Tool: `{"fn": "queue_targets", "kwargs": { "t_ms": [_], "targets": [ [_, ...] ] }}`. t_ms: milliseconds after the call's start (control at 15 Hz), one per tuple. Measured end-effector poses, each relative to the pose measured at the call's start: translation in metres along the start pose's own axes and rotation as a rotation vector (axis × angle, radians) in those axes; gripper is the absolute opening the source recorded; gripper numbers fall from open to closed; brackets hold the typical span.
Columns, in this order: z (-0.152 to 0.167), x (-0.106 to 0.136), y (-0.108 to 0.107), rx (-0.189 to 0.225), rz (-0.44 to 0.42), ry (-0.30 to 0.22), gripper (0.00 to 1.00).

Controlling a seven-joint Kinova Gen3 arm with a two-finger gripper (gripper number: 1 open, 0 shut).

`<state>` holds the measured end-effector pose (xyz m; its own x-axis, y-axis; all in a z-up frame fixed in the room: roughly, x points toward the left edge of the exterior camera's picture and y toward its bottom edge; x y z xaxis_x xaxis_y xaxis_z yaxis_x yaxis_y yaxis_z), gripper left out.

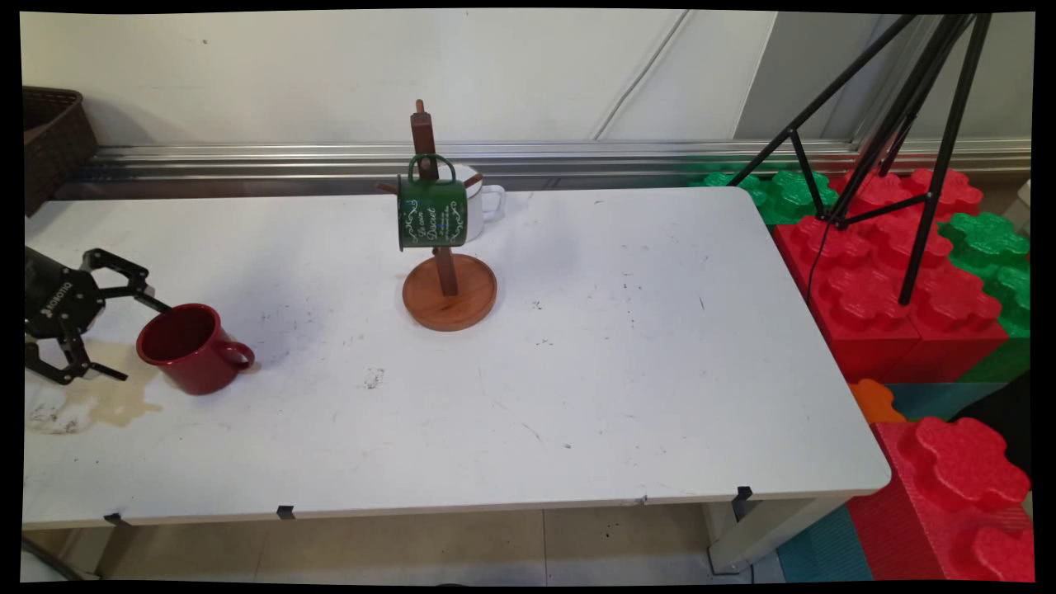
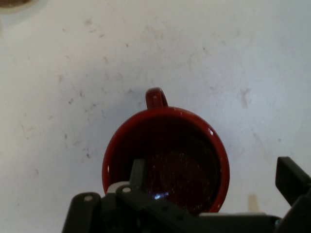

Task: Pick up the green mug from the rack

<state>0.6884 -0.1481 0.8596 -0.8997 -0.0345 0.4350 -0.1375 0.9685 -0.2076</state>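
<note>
At table's left edge, tool (image 1: 124, 330) open, straddling red mug (image 1: 188, 346) rim, seemingly; careless closing could tip it.

I see a mug (image 1: 191, 347) standing on the table (image 1: 577, 396) near its left edge, with my gripper (image 1: 139, 338) just to its left. Well to the right and farther back stands a mug stand (image 1: 448, 272), one mug (image 1: 431, 213) hanging on it, another mug (image 1: 481, 202) behind it.
</note>
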Motion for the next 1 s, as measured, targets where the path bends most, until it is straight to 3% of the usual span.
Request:
{"fn": "queue_targets", "kwargs": {
  "t_ms": [333, 1000],
  "targets": [
    [-0.016, 0.004, -0.003, -0.004, -0.095, 0.086, 1.00],
    [-0.032, 0.023, -0.018, -0.007, -0.304, 0.329, 1.00]
  ]
}}
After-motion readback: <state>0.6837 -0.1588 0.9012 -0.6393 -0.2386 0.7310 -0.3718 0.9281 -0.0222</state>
